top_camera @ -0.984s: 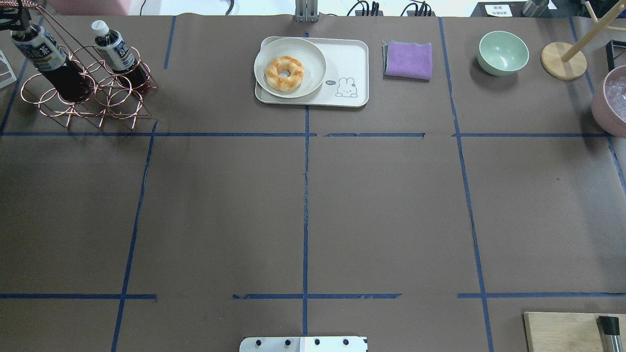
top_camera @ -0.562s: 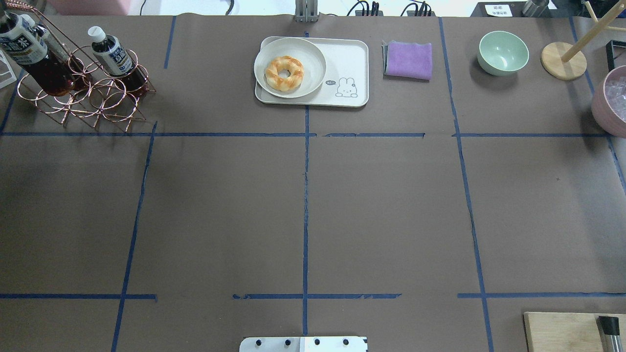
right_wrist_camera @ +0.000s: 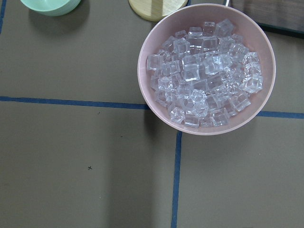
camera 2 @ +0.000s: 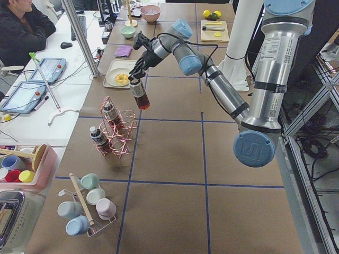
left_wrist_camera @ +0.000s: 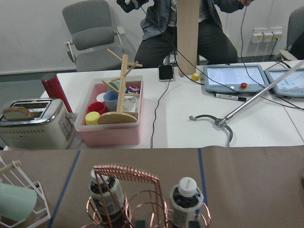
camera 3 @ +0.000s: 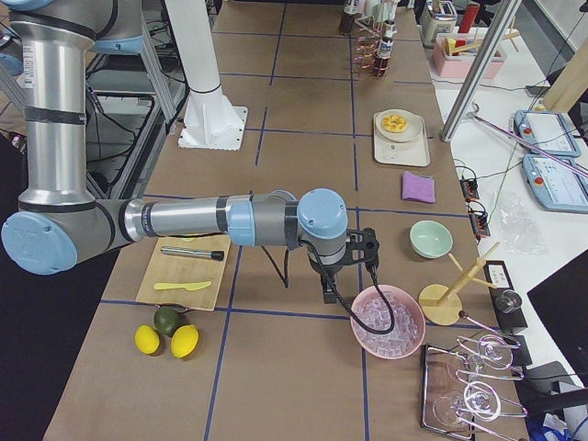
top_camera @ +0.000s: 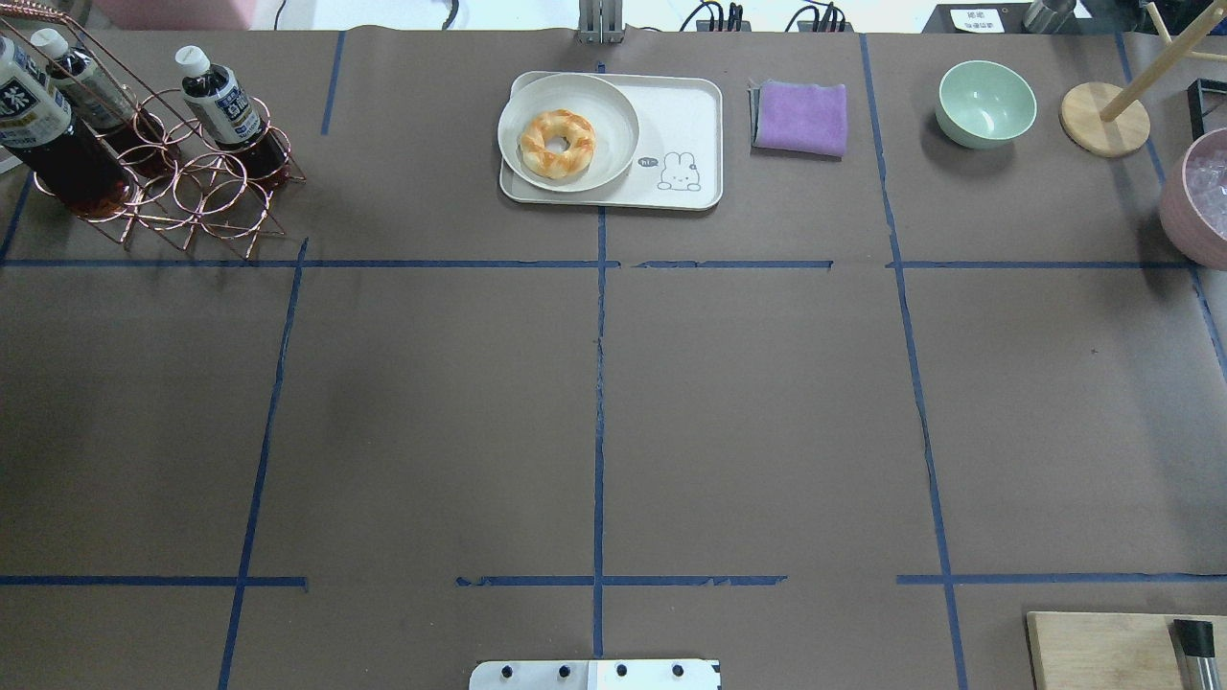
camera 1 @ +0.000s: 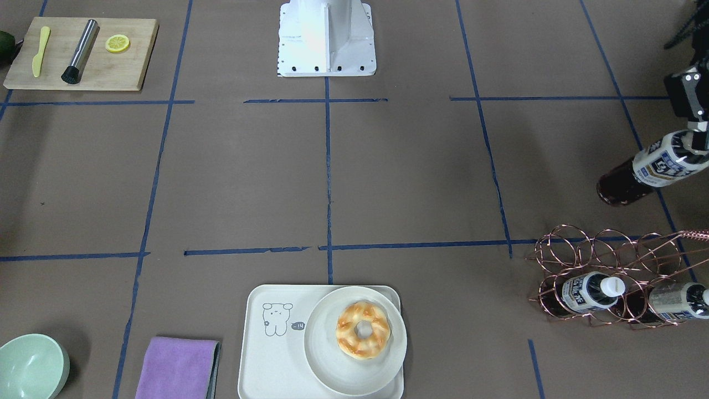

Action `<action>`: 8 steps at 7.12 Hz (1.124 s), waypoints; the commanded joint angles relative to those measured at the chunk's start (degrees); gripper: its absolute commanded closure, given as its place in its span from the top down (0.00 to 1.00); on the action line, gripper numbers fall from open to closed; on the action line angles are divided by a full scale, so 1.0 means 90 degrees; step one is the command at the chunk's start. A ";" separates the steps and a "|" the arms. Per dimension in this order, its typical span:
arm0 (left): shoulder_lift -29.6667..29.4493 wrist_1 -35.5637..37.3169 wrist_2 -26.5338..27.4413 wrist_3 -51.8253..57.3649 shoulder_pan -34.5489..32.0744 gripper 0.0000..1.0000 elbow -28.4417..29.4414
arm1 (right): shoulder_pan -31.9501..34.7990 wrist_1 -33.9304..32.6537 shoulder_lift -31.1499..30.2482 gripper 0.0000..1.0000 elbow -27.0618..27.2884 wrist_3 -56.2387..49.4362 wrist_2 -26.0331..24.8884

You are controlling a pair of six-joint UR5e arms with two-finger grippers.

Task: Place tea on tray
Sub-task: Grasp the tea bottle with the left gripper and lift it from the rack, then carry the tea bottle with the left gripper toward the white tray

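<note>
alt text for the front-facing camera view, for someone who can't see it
At the view's right edge, the left claw holds a tilted tea bottle above the table, clear of the copper wire rack, which holds two more bottles. The cream tray at bottom centre carries a plate with a doughnut.

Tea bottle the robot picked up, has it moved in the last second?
Yes. In the overhead view the tea has shifted left, farther from the tray, almost to the view's left edge.
</note>
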 commanded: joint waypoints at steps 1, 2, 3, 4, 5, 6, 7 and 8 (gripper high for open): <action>-0.1187 0.1371 0.1086 -0.0801 0.1660 0.03 -0.0033 | 0.0000 0.0008 0.0037 1.00 0.0005 -0.0008 -0.0017; -0.1773 0.1784 0.1292 -0.1143 0.2266 0.01 0.0064 | 0.0000 0.0008 0.0037 1.00 -0.0004 0.0002 -0.0017; -0.2185 0.1817 0.1478 -0.1378 0.2600 0.01 0.0433 | 0.0000 -0.0002 0.0037 1.00 -0.0014 0.0002 -0.0017; -0.2586 0.1779 0.1664 -0.1719 0.2913 0.01 0.0929 | 0.0000 -0.0002 0.0037 1.00 -0.0024 0.0002 -0.0017; -0.3122 0.1740 0.1859 -0.2071 0.3197 0.01 0.1592 | 0.0000 -0.0002 0.0037 1.00 -0.0033 0.0002 -0.0017; -0.3581 0.1701 0.1929 -0.2219 0.3277 0.01 0.2120 | 0.0000 -0.0002 0.0027 1.00 -0.0033 0.0002 -0.0017; -0.3721 0.1546 0.1929 -0.2308 0.3365 0.01 0.2377 | 0.0000 -0.0002 0.0027 1.00 -0.0033 0.0002 -0.0017; -0.3839 0.1244 0.1939 -0.2318 0.3375 0.01 0.2699 | 0.0000 -0.0002 0.0027 1.00 -0.0033 0.0002 -0.0017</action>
